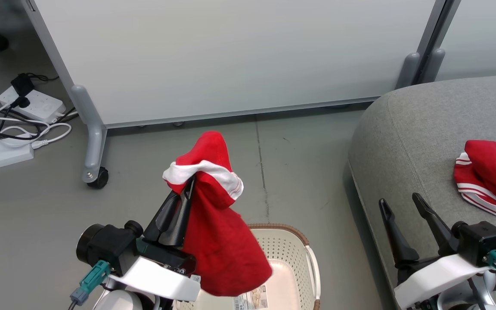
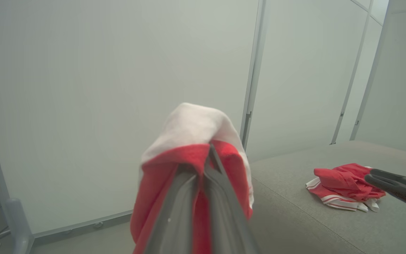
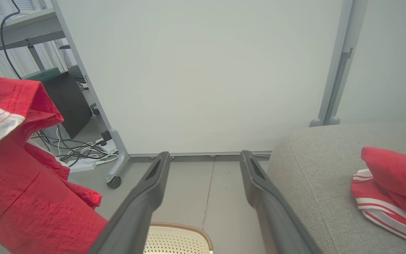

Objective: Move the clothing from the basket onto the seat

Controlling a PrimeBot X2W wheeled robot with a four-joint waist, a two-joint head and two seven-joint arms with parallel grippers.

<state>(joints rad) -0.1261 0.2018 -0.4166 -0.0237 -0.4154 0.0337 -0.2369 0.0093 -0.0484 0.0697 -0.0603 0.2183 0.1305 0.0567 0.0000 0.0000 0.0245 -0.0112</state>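
Two red garments are showing up here: the held garment point(image 1: 220, 241) is dangling from the left tool point(image 1: 190, 184), which is clenching a small fold right by the white trim, up above the basket point(image 1: 282, 227). The second garment point(image 1: 491, 178) is lying crumpled on the seat point(image 1: 411, 137), off to the right. The right tool point(image 1: 398, 199) is sitting spread open and empty, hovering over the seat's near edge. What's worrying me is that the pinch is only catching a bit of cloth, so on the swing right I'm guessing it could be slipping out and landing on the floor point(image 1: 308, 172) between basket and seat. The long loose tail is hanging low too, so it might be snagging the basket rim or draping over the right tool, which is kind of parked in the way. Room-wise it's looking fine: lots of bare cushion is waiting on the near side of the second garment, and the seat's rounded corner isn't giving much to catch on. The partition panel point(image 1: 230, 56), its caster leg point(image 1: 95, 172) and the cables point(image 1: 15, 125) are all sitting behind and to the left, well apart from that path.
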